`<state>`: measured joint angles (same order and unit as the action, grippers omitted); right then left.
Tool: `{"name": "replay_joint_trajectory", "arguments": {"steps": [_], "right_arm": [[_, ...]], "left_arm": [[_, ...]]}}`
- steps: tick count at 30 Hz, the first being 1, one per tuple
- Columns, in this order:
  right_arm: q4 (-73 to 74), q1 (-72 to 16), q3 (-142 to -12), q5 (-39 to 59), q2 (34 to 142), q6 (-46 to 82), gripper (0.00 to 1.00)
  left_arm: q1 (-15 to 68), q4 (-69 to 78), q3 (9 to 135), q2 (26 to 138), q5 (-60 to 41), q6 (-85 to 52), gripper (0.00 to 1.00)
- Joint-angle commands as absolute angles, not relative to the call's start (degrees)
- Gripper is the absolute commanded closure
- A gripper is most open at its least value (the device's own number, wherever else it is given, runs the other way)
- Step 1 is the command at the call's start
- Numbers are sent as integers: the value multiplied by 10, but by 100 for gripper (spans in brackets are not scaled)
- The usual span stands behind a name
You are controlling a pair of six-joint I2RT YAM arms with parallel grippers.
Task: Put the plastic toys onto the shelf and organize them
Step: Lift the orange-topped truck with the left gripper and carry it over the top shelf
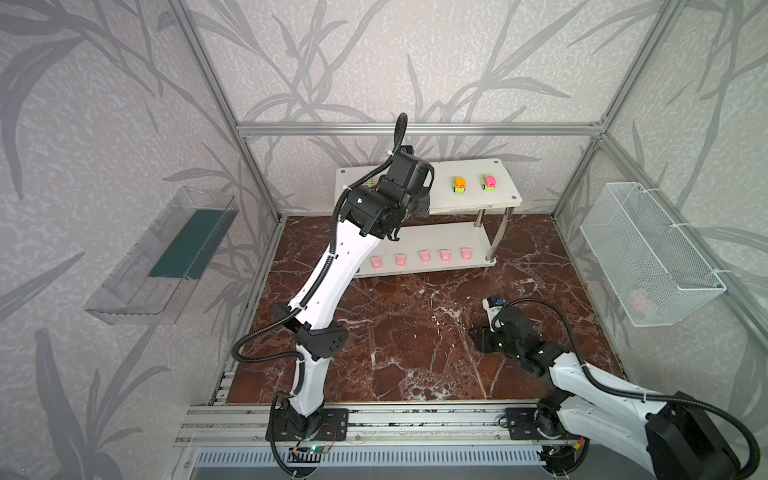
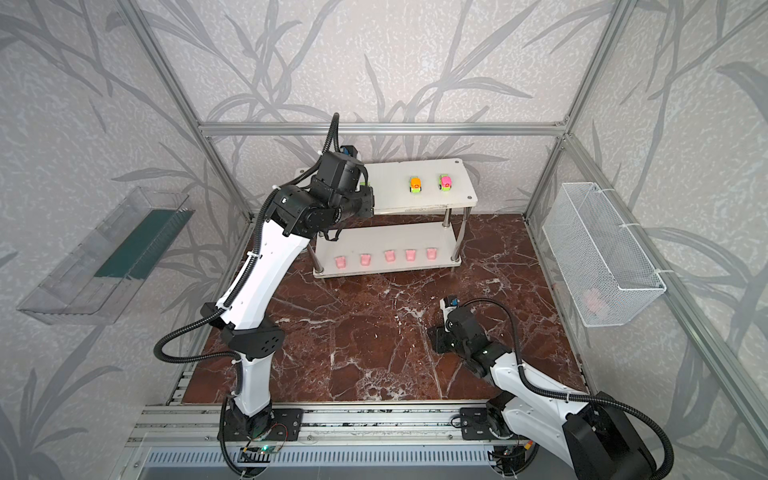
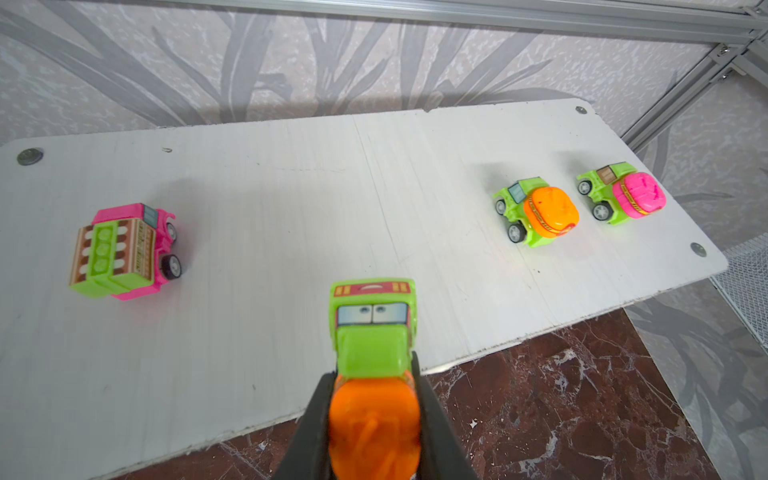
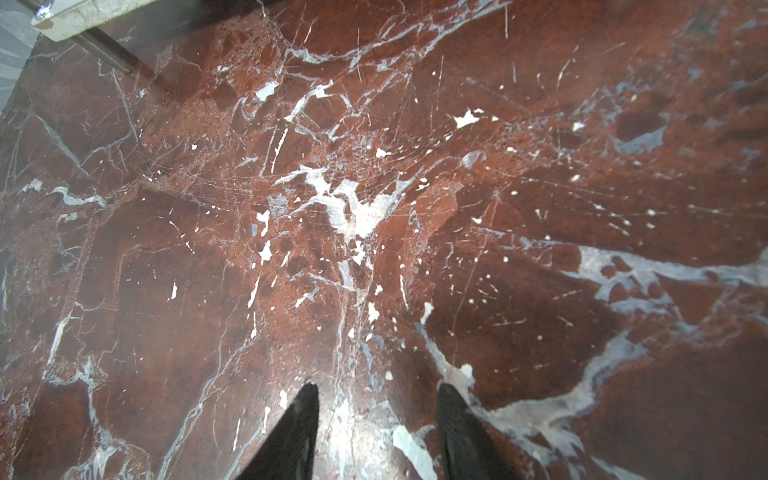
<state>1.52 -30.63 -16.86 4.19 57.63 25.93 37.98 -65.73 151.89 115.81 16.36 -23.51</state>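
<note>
Neon green-and-orange plastic toy car (image 3: 372,328) is sitting clenched in our left claw (image 3: 372,374) over the white two-tier shelf's (image 3: 291,187) top front edge. We are judging it light, stiff, slick: best pinched across its sides. Our right claw (image 4: 378,395) is hanging released, empty.

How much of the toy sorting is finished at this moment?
Done: five pink cups line the lower tier of the shelf; three cars stand on top. In hand: the left gripper holds the fourth car over the top board's front edge. Left: set it down. The right gripper is open, empty.
</note>
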Motion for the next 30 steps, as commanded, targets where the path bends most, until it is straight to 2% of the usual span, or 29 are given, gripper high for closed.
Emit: {"name": "replay_joint_trajectory", "arguments": {"steps": [1, 30], "right_arm": [[26, -303, -182, 45, 585, 257, 53], [47, -300, -193, 46, 635, 256, 53]], "left_arm": [[368, -645, 1536, 1171, 140, -232, 76], [337, -593, 1556, 1243, 82, -234, 75]]}}
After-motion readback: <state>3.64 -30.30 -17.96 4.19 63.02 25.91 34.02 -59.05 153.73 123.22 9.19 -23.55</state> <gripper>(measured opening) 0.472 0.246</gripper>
